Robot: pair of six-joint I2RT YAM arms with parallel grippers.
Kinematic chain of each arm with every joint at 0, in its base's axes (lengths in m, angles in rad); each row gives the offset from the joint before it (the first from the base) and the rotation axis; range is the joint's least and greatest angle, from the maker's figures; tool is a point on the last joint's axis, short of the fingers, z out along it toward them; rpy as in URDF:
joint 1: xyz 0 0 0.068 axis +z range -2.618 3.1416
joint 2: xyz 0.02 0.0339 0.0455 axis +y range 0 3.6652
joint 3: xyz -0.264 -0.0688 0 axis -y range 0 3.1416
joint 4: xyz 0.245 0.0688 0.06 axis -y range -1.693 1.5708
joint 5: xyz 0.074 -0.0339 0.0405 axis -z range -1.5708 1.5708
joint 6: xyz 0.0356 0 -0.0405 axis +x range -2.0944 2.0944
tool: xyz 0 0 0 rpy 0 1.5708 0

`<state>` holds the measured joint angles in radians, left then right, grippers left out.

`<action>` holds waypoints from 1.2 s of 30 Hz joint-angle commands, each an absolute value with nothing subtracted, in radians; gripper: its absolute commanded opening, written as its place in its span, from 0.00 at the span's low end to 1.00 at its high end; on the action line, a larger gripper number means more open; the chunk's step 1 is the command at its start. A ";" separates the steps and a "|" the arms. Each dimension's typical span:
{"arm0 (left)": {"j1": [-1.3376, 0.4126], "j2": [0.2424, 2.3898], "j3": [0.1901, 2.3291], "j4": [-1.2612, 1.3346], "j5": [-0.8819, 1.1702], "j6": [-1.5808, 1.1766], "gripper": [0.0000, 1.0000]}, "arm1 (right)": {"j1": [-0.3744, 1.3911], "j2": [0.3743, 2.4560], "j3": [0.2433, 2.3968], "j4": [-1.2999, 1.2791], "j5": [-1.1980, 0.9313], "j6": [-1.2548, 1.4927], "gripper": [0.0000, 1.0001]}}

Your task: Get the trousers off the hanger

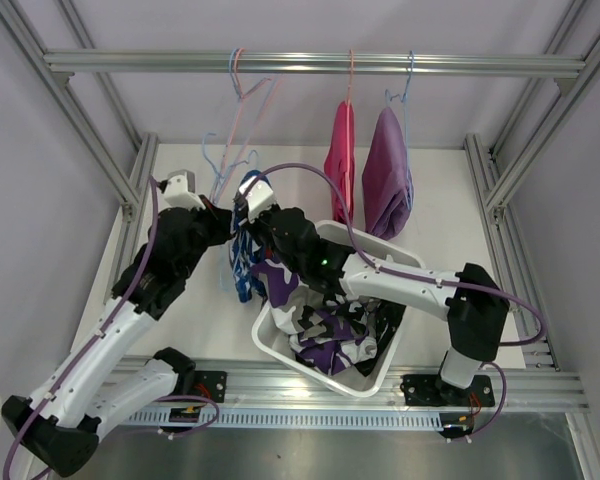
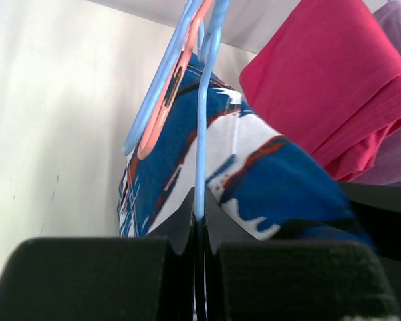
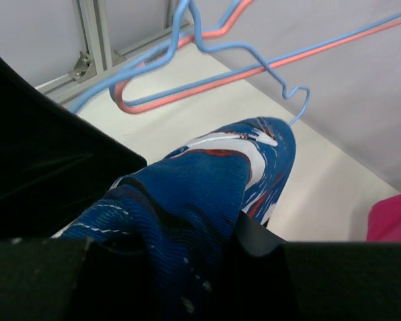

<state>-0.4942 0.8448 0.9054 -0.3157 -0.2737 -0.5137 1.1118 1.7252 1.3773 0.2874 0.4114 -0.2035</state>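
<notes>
- White table (image 1: 440,200) sits under an aluminium rail (image 1: 310,63).
- left gripper (image 2: 199,227) is pinched tight on the blue hanger (image 2: 200,134) wire, likely to steady it.
- right gripper (image 3: 180,227) has its fingers clamped on the blue-white patterned trousers (image 3: 207,180), which are draped over that hanger, probably to tug them off.

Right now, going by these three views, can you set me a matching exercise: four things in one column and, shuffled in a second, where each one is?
Things:
1. pink trousers
2. camouflage trousers
3. blue patterned trousers
4. blue hanger

Places:
A. pinched between the left fingers
B. lying in the white basket
C. hanging on a pink hanger
D. between the right fingers

Pairs: 1-C, 2-B, 3-D, 4-A
</notes>
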 commanded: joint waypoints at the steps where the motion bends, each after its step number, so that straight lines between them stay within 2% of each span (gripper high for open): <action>1: -0.494 0.857 0.945 -0.267 -0.313 -0.486 0.00 | 1.124 1.612 1.506 0.390 0.426 -0.227 0.00; 12: -0.515 0.893 0.943 -0.268 -0.345 -0.463 0.00 | 1.127 1.631 1.637 0.362 0.453 -0.271 0.00; 17: -0.522 0.902 0.949 -0.275 -0.353 -0.462 0.00 | 1.121 1.683 1.811 0.244 0.459 -0.261 0.00; 36: -0.543 0.920 0.951 -0.279 -0.360 -0.453 0.01 | 1.121 1.684 2.112 0.034 0.472 -0.275 0.00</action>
<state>-0.5255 0.9092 0.9260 -0.2604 -0.3489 -0.4870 1.1217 1.7260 1.9850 -0.0982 0.4812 -0.2745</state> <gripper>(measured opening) 0.010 0.238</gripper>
